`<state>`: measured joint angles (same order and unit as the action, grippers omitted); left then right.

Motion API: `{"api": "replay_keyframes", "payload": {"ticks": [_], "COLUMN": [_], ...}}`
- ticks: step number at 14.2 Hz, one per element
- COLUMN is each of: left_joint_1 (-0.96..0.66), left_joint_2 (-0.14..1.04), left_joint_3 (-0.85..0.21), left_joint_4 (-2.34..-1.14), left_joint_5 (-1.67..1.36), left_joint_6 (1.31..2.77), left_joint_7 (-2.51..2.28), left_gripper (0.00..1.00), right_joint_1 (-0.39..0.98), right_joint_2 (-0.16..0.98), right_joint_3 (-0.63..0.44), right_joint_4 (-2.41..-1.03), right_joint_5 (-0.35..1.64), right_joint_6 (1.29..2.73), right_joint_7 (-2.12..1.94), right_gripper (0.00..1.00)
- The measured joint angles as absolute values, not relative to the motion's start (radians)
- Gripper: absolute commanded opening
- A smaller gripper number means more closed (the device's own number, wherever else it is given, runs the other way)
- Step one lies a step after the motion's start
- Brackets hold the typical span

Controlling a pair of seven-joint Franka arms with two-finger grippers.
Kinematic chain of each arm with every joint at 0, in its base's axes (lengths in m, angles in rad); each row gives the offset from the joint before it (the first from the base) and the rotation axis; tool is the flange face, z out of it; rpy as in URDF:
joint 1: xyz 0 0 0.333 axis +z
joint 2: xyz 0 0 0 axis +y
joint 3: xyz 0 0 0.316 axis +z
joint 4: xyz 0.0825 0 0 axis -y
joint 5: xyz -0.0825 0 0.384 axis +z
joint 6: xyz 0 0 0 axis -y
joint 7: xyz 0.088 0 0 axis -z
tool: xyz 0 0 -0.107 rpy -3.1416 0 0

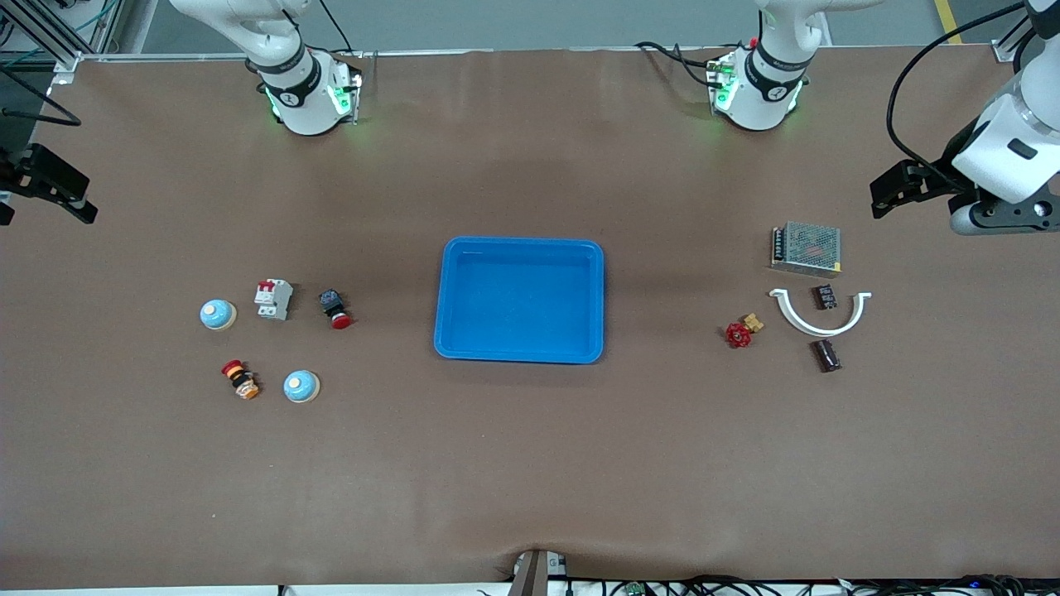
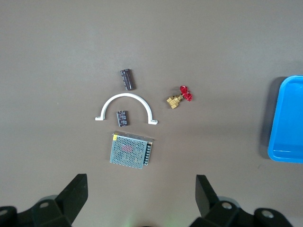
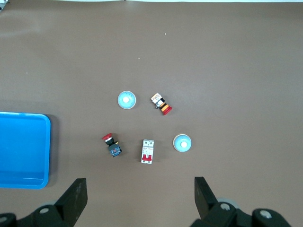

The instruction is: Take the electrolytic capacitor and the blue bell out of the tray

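Two light-blue bells lie toward the right arm's end: one (image 1: 218,314) (image 3: 182,143) beside a circuit breaker, one (image 1: 301,386) (image 3: 126,100) nearer the front camera. A dark cylindrical capacitor (image 1: 826,356) (image 2: 127,79) lies toward the left arm's end, and a smaller capacitor (image 1: 824,296) (image 2: 122,117) sits inside a white arc. The blue tray (image 1: 520,300) stands empty mid-table. My left gripper (image 1: 890,192) (image 2: 142,189) is open and empty, up over the table edge beside the power supply. My right gripper (image 1: 41,203) (image 3: 140,189) is open and empty, up over the right arm's end.
A metal-mesh power supply (image 1: 806,247), a white arc clip (image 1: 820,323) and a red-handled brass valve (image 1: 742,331) lie by the capacitors. A white-red circuit breaker (image 1: 272,299), a red push button (image 1: 334,308) and a red-yellow switch (image 1: 240,379) lie by the bells.
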<state>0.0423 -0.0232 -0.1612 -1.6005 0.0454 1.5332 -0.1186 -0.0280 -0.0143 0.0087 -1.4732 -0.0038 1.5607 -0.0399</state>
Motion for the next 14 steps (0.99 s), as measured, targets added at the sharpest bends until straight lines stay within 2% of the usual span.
{"api": "replay_keyframes", "payload": {"ticks": [14], "left_joint_1": [0.042], "left_joint_2": [-0.024], "left_joint_3": [-0.162], "left_joint_4": [-1.564], "left_joint_5": [0.007], "left_joint_6": [1.532], "left_joint_7": [-0.08], "left_gripper": [1.0], "right_joint_1": [-0.025], "right_joint_2": [-0.012], "right_joint_3": [0.016], "right_joint_4": [-1.485], "right_joint_5": [-0.003], "right_joint_6": [1.555], "right_joint_7": [-0.045], "right_gripper": [1.0]}}
